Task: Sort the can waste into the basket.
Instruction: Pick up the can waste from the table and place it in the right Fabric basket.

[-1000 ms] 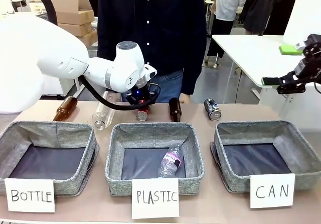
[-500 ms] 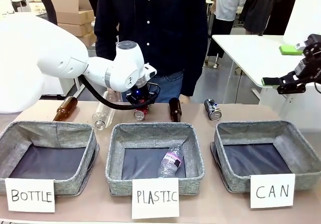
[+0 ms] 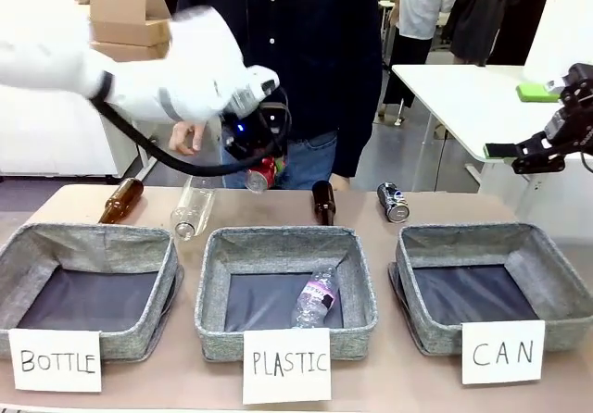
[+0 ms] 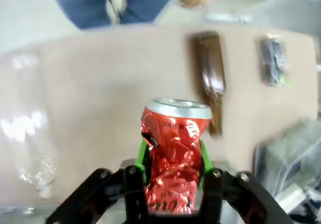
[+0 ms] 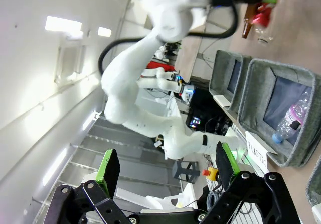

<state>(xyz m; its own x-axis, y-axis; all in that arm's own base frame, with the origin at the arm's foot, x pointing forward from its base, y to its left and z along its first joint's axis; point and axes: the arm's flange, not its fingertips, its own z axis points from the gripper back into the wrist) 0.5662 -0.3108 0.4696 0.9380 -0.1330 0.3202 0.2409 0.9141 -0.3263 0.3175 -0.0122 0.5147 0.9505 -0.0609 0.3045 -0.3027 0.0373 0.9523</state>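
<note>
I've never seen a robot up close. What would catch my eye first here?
The crumpled red can stands out first, pinched in the left gripper and held in the air above the far side of the table. A dark can lies on the table just behind the basket carded CAN at the right, whose dark lining is bare. The right gripper hangs open off to the right.

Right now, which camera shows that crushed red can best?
The left wrist view: the red can sits large and centred, dents and silver top clear, clamped in the left gripper. The front view shows it small and blurred, held above the table. The right wrist view gives a distant red speck.
</note>
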